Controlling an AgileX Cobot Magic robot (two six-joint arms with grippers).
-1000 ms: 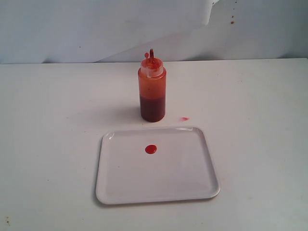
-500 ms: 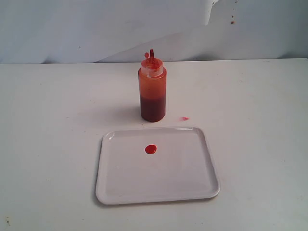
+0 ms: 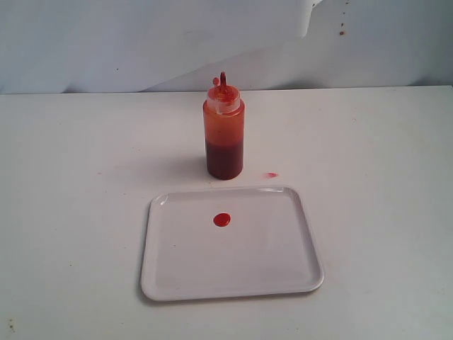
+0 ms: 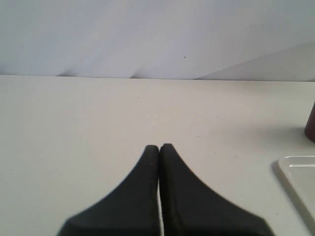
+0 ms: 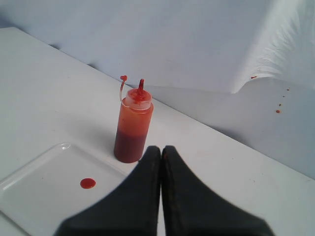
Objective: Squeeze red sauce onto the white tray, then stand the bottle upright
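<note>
1. The translucent orange-red cylindrical plastic squeeze bottle (image 3: 224,138) stands upright on the white table (image 3: 85,177), just behind the glossy white rectangular plastic tray (image 3: 283,262).
2. A round red sauce dot (image 3: 222,219) lies on the tray.
3. The left gripper (image 4: 159,146) and right gripper (image 5: 161,148) each have their jaws pressed together, holding nothing.

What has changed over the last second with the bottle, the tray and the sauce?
Nothing has visibly changed. The bottle stands upright on the table just beyond the white tray. The red sauce dot sits on the tray and a small red smear lies beside the bottle. The left claw and right claw are shut and hold nothing.
</note>
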